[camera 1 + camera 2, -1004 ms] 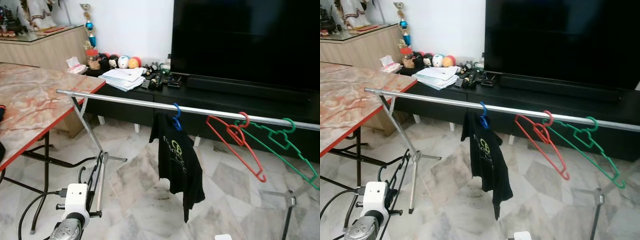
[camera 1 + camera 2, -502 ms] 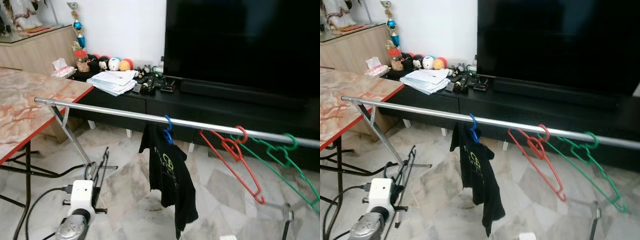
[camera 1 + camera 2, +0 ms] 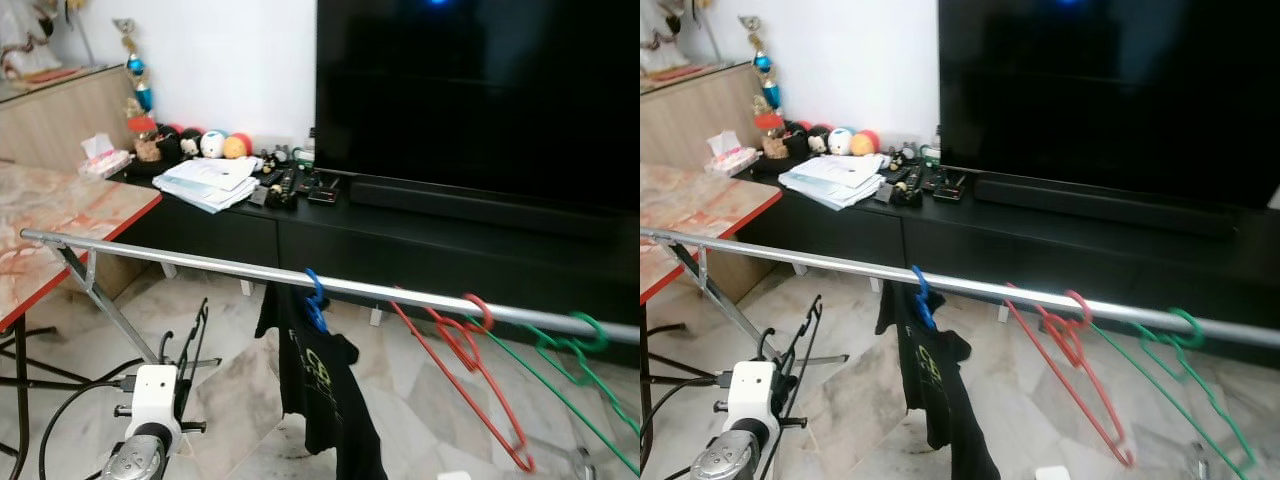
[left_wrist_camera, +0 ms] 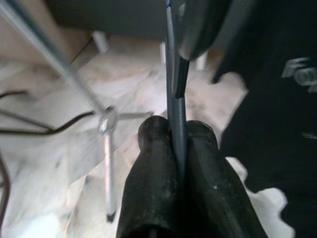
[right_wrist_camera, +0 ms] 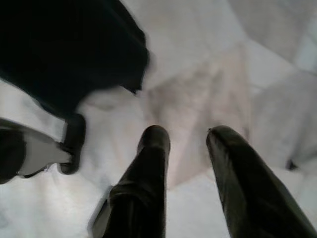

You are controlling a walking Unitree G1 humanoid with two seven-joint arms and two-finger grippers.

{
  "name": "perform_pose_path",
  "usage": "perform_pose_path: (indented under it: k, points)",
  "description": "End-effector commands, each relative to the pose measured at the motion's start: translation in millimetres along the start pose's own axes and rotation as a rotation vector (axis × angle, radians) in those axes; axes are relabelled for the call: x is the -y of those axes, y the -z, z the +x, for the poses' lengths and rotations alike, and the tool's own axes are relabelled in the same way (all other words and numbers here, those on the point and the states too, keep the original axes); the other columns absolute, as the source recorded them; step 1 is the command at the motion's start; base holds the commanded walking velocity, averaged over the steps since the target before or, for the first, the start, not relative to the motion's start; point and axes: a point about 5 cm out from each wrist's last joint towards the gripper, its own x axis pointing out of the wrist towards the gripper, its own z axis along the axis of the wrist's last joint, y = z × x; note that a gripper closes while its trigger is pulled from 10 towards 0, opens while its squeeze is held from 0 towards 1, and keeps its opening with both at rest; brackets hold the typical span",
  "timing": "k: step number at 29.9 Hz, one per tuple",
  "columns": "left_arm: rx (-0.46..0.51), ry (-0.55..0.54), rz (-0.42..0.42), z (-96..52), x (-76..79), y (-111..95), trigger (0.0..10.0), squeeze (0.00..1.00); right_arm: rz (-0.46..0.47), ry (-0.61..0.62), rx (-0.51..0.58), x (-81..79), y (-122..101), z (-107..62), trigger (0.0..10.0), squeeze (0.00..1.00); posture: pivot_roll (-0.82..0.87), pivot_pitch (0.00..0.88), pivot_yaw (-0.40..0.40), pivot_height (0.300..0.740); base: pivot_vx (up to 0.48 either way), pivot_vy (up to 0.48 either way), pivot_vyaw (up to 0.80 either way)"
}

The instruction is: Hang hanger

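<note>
The left pincer [image 4: 178, 136] is clamped on a thin hanger [image 4: 174, 99], beside the shirt [image 4: 277, 99]; the right pincer [image 5: 188, 136] hangs open above the floor [image 5: 198, 74].

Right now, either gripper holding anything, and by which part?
Left gripper is shut on a black hanger, pinching one thin bar. Right gripper is open, holding nothing.

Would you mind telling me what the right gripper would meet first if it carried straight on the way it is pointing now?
Probably the marble floor. The right gripper is open and empty, aimed down at bare tiles; the black T-shirt lies off to one side of that line. Depth is unclear.
</note>
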Motion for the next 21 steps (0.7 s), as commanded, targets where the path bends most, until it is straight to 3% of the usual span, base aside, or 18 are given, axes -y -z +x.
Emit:
perform_pose_path:
  k: [1, 4, 6, 10, 12, 14, 21]
  points:
    - [0.025, -0.001, 0.006, 2.5, 0.0, -6, 10.0, 0.0, 0.001, 0.0, -0.001, 1.0, 1, -0.3, 10.0, 0.0, 0.07, 0.0, 0.014, 0.74, 0.0, 0.0, 0.0]
    - [0.016, 0.034, 0.01, 3.6, 0.5, -7, 10.0, 0.0, 0.002, -0.003, 0.0, 0.8, 1, -0.3, 10.0, 0.0, 0.07, 0.0, 0.017, 0.74, 0.0, 0.0, 0.0]
    - [0.02, 0.134, 0.039, 4.2, 2.1, -10, 10.0, 0.0, 0.003, -0.004, 0.0, 0.6, 1, -0.3, 10.0, 0.0, 0.07, 0.0, 0.017, 0.74, 0.0, 0.0, 0.0]
    - [0.024, 0.277, 0.168, 4.1, 0.4, -18, 10.0, 0.0, 0.004, -0.003, 0.001, 0.2, 1, -0.2, 10.0, 0.0, 0.07, 0.0, 0.021, 0.74, 0.0, 0.0, 0.0]
    - [0.025, 0.3, 0.187, 4.2, -0.3, -20, 10.0, 0.0, 0.005, -0.004, 0.001, 0.1, 1, -0.2, 10.0, 0.0, 0.07, 0.0, 0.021, 0.74, 0.0, 0.0, 0.0]
    - [0.021, 0.38, 0.272, 4.0, -1.5, -26, 10.0, 0.0, 0.005, -0.005, 0.003, -0.1, 0, -0.1, 10.0, 0.0, 0.07, 0.0, 0.021, 0.74, 0.0, 0.0, 0.0]
    - [0.068, 0.419, 0.357, 10.7, -1.3, -44, 10.0, 0.0, 0.001, -0.004, 0.006, -0.2, 0, -0.1, 10.0, 0.0, 0.07, 0.0, 0.021, 0.74, 0.0, 0.0, 0.0]
